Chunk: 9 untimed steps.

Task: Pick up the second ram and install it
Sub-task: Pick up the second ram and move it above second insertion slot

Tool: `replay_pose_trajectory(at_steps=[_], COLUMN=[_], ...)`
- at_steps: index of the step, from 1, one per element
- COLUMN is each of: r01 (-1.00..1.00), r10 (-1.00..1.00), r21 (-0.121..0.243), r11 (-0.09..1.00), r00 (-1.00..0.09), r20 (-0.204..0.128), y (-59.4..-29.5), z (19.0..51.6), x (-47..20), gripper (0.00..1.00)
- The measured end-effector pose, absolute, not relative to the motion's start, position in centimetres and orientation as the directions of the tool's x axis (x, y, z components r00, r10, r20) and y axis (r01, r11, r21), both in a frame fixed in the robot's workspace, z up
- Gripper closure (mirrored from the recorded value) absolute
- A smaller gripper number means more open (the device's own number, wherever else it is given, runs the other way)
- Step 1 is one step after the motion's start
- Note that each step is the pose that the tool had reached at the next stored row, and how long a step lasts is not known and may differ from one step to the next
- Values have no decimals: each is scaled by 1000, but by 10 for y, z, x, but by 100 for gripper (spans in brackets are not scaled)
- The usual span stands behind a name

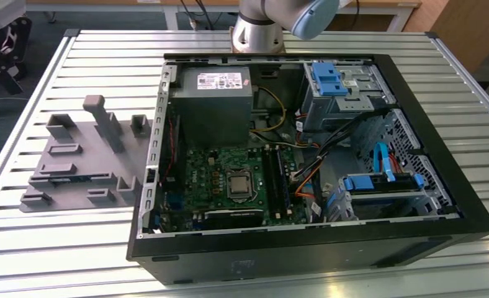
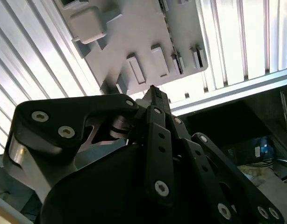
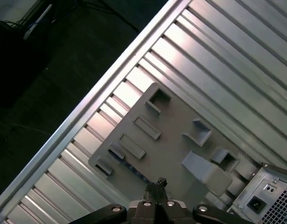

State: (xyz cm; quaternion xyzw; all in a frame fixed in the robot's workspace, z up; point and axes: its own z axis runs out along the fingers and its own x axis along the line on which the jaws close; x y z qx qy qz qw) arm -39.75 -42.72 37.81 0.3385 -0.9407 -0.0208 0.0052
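1. Black two-finger gripper [image 3: 156, 183] hangs over the grey plastic tray with raised blocks [image 1: 91, 171]. It's clear of the tray, fingers pressed tip to tip w/ nothing between them: clenched, empty.
2. Tray lies on the slatted aluminium table [image 1: 79, 248], just beside the open black computer case [image 1: 311, 242], on the exterior view's left of it.
3. Task's thing: the second ram, a long narrow blue circuit-board stick [image 3: 130, 167], looks to stand on edge in a tray slot close to one tray border, w/ low blocks alongside. It's small in view, so the chips can't be made out. Gripper is apart from it, no contact.
4. Step in hand, my read: the approach for the pick. Nothing is lifted, so the task is barely begun.
5. Doing it well: fingers must spread before any descent, as closed tips would jab the board. Line the pads up across the stick's two flat faces, approx mid-length, so it doesn't swing. Come down plumb. The blocks sit close, so there's little room for a skewed wrist.
6. Grip firm, not hard: thin board, chips on the face. Pull straight up out of the slot, no twist.
7. Install spot: black memory slots [image 1: 275, 177] on the square green motherboard [image 1: 215, 167], inside the case. Loose cables [image 1: 311, 167] lie just beside them. Snag risk, imo.
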Motion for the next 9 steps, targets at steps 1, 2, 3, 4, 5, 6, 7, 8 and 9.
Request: replay_pose_trajectory(at_steps=[1, 2, 3, 4, 5, 6, 7, 8, 9], r01=[-647, -657, -667, -678, -687, -697, -707, -716, -726], r10=[-647, -657, -667, -678, -688, -698, -707, -717, -726], r21=[43, 43, 43, 43, 43, 43, 43, 43, 43], r11=[761, 753, 744, 734, 725, 716, 706, 697, 687], r00=[-762, -754, -745, -735, -726, -716, -707, -697, -688], r20=[-4, -4, -4, -4, -4, -4, -4, -4, -4], y=[-427, -427, -427, -427, -427, -427, -427, -427, -427], z=[378, 378, 378, 378, 378, 378, 378, 377, 377], x=[-397, -397, -397, -397, -397, -397, -397, -397, -397], gripper=[89, 89, 89, 89, 89, 89, 89, 89, 89])
